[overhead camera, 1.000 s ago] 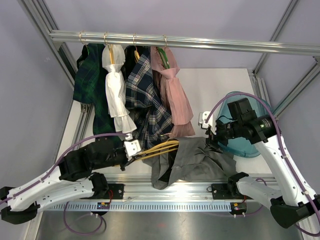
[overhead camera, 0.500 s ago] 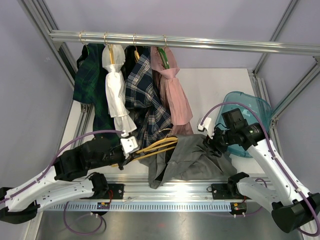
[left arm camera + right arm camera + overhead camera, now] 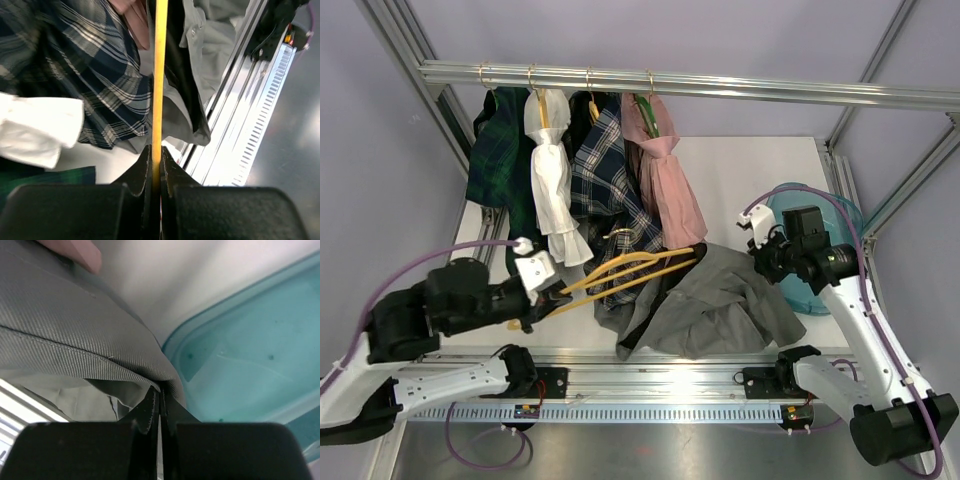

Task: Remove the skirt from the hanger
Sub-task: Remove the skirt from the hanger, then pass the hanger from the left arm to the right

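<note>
Gripping the skirt's [image 3: 720, 310] edge, right gripper [image 3: 159, 396] overhangs the bin [image 3: 240, 370].

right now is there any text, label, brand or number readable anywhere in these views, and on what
No text can be read in any view.
The gray skirt, the yellow hanger and the teal bin show no print or label.
A small patch on the front rail near the left arm's base may be a sticker, too small to read.
</note>
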You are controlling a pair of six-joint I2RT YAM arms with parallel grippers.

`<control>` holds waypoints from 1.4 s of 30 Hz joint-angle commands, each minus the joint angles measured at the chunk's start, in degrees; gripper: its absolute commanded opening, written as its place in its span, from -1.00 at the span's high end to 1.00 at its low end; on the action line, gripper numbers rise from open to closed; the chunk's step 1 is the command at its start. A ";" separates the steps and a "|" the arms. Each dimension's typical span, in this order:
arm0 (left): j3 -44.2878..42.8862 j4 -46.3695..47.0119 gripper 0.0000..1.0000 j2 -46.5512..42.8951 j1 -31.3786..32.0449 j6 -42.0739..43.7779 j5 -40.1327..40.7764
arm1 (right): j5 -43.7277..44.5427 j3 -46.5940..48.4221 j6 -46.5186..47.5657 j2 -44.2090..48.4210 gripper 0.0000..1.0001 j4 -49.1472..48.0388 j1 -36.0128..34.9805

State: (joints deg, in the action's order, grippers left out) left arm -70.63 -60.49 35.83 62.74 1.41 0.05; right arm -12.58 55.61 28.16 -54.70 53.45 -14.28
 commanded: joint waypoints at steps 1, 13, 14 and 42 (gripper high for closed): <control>-10.39 -6.64 1.00 0.37 -0.25 -3.06 2.93 | 2.22 -0.42 -1.89 0.64 1.00 -1.33 3.99; -17.03 -13.35 1.00 -1.91 -0.16 -6.78 1.80 | -17.90 -2.44 15.07 2.66 1.00 5.34 4.62; -15.26 -9.60 1.00 -2.17 -0.16 -5.99 1.18 | -20.09 -2.09 16.04 2.93 0.94 5.61 4.70; 8.75 22.69 1.00 6.79 -0.16 13.27 -14.82 | -47.90 19.36 52.26 -5.95 -0.66 40.24 -5.12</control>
State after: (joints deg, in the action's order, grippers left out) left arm -62.24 -45.80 42.65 62.65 12.93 -13.08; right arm -59.51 74.22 80.16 -61.21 76.49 -16.16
